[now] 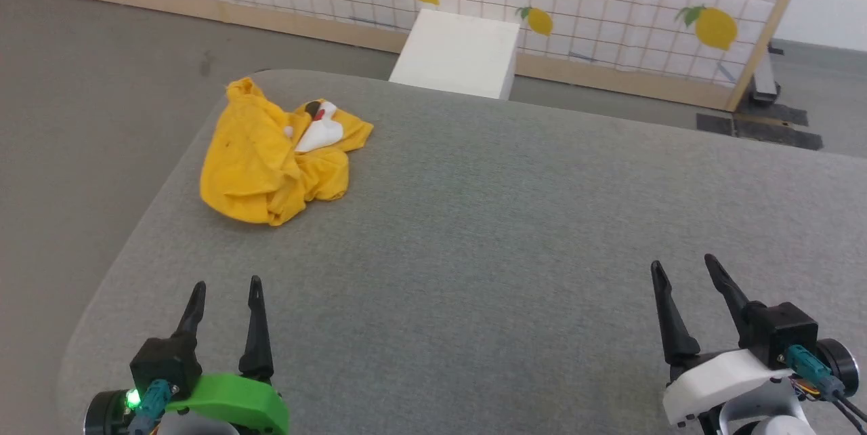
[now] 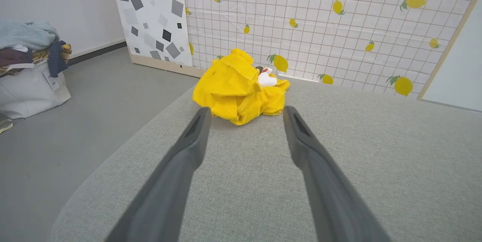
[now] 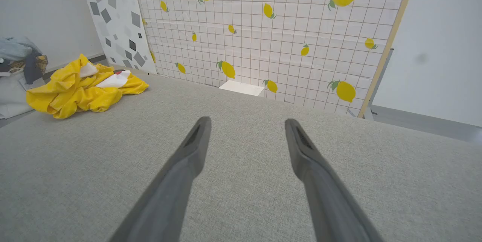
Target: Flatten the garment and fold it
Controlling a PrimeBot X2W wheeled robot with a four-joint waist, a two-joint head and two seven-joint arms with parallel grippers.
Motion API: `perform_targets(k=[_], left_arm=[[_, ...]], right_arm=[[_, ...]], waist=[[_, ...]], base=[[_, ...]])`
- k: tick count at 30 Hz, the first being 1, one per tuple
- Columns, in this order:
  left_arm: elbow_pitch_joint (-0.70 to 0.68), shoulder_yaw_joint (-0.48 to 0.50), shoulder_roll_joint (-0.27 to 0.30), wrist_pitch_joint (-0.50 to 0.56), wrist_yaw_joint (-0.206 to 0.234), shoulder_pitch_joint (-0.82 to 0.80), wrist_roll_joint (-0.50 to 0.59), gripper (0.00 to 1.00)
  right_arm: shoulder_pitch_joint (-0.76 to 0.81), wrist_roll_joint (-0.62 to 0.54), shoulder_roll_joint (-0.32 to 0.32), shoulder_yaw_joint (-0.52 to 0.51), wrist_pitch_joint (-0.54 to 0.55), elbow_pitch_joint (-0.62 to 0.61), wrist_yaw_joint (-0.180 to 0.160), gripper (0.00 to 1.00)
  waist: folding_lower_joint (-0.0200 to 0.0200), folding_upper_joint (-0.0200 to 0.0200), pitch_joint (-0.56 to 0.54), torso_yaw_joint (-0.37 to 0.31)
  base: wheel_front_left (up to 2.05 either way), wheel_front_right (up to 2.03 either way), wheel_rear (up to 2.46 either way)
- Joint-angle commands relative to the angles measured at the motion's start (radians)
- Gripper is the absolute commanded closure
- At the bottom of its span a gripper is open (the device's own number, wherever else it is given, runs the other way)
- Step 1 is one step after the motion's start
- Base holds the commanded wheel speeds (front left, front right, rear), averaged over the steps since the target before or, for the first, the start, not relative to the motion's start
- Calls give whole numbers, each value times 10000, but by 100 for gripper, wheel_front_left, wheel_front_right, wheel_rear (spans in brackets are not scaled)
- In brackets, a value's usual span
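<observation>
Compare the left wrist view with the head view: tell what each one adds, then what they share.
The left wrist view adds a white bag heaped with clothes, standing on the floor to one side. The head view adds the right pincer, open, and a white box beyond the far edge. Shared: the crumpled yellow garment lying on the grey surface, the left pincer open and short of the garment, and the lemon-print wall behind.
</observation>
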Motion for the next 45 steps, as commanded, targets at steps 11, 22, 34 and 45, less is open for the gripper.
perform_targets(k=[11, 22, 34, 45], left_arm=[[189, 30, -35, -302, -113, 363, -237, 0], [354, 117, -40, -535, -220, 572, -311, 0], [417, 208, -45, -780, -243, 757, -572, 0], [446, 276, -50, -1008, -260, 826, -819, 0]], right_arm=[[-100, 80, 15, 227, -338, 281, -11, 0], [-157, 216, 17, 624, -571, 588, -12, 0], [-166, 291, 20, 702, -818, 798, -14, 0], [-210, 315, 22, 636, -1047, 907, -16, 0]], waist=[[0, 0, -263, 1123], [0, 0, -406, 1805], [0, 0, -473, 2230], [0, 0, -385, 2566]], base=[[0, 0, 0], [0, 0, 0], [0, 0, 0], [0, 0, 0]])
